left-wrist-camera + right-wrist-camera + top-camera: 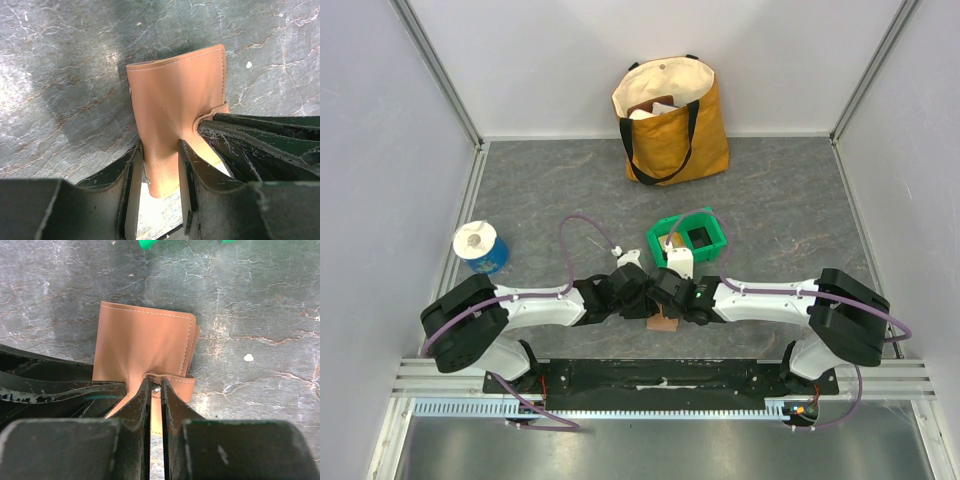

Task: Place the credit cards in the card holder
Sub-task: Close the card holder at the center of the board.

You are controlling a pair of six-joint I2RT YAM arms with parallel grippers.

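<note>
The card holder (pixel 175 100) is a terracotta-brown wallet, folded shut and standing up off the grey table between both grippers. My left gripper (pixel 157 152) is shut on its lower edge, a finger on each side. My right gripper (pixel 156 386) is pinched on the snap tab (pixel 175 385), and the metal snap shows between the jaws. From above, the card holder (pixel 665 322) peeks out below the left gripper (pixel 645 308) and the right gripper (pixel 670 308), which meet at the table's near middle. The credit cards are in the green bin.
A green plastic bin (pixel 718 240) stands just behind the grippers. A yellow tote bag (pixel 705 130) stands at the back wall. A blue tub with a white top (pixel 480 247) sits at the left. Walls enclose the table on three sides.
</note>
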